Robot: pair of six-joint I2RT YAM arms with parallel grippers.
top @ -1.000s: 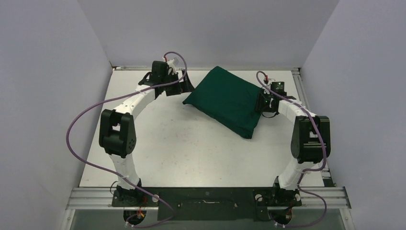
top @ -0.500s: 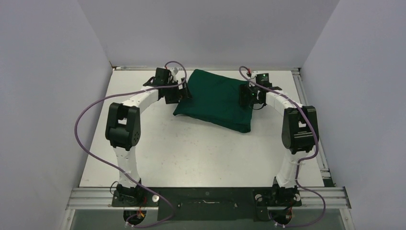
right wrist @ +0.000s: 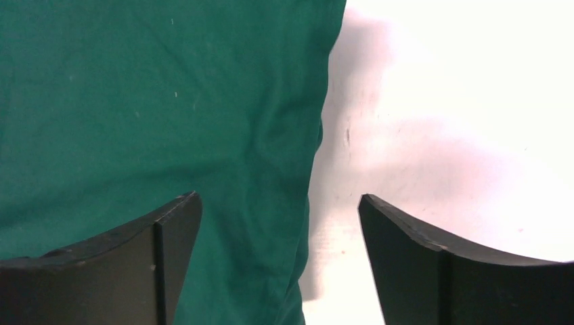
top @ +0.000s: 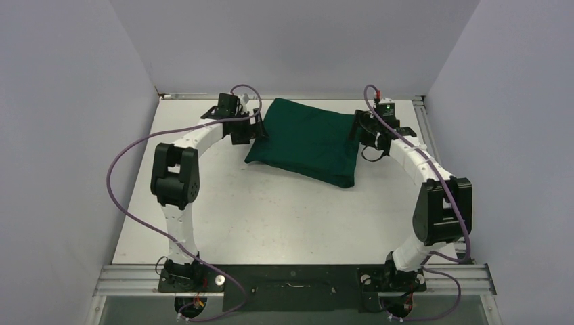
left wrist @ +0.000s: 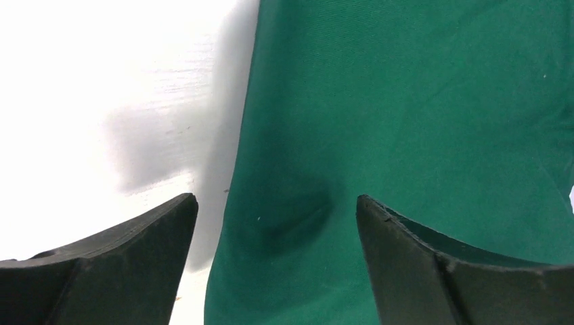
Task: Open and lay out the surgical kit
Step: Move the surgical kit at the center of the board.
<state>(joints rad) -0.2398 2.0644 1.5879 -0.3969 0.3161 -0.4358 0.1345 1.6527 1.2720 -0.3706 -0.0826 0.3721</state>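
Grey walls rise behind and on both sides of the bundle. White desk carries everything, bare in front of the bundle. Surgical kit = dark green cloth bundle, folded shut, lying flat on the desk, skewed, its front right corner pointing toward the arm bases. Nothing of its contents shows. The desk's back edge runs just behind the bundle. Left arm curves up from its base in front of the bundle and ends at the bundle's left edge. Right arm does the same and ends at the bundle's right edge. Purple cables loop along both arms, well out to either side of the bundle. Left jaws are released and spread wide, astride the bundle's left edge in the left wrist view: one over bare desk, the other over the bundle, nothing gripped. A dark shallow dent sits in the cloth between them. Right jaws are released and spread wide, astride the bundle's right edge: one over the bundle, the other over desk, nothing gripped. Cannot tell whether either pair touches the cloth.
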